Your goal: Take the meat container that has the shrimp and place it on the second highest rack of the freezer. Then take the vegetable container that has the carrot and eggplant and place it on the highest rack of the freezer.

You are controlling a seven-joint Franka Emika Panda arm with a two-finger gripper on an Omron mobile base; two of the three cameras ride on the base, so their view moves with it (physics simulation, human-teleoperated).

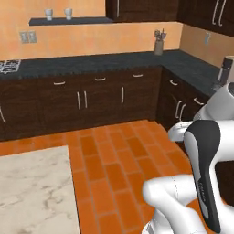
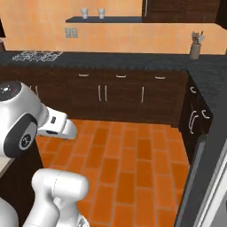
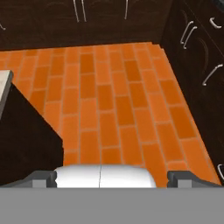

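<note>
My gripper [image 3: 113, 177] points down at the orange tile floor [image 3: 109, 100], open, with its two dark fingertips [image 3: 43, 178] far apart and nothing between them. The white arm is folded close to the base in both base views. A slanted grey door edge with a long dark bar at the lower right of the right base view looks like the freezer [image 2: 210, 195] door; its inside is out of view. The meat container with the shrimp and the vegetable container with the carrot and eggplant are out of view.
A marble-topped island [image 1: 32, 192] stands at the left, its dark side [image 3: 26, 140] close beside the gripper. Dark base cabinets [image 1: 100, 98] under a black counter [image 2: 133, 60] run along the back and right. Also in view are a cooktop [image 2: 37, 55] and a utensil holder [image 1: 158, 45].
</note>
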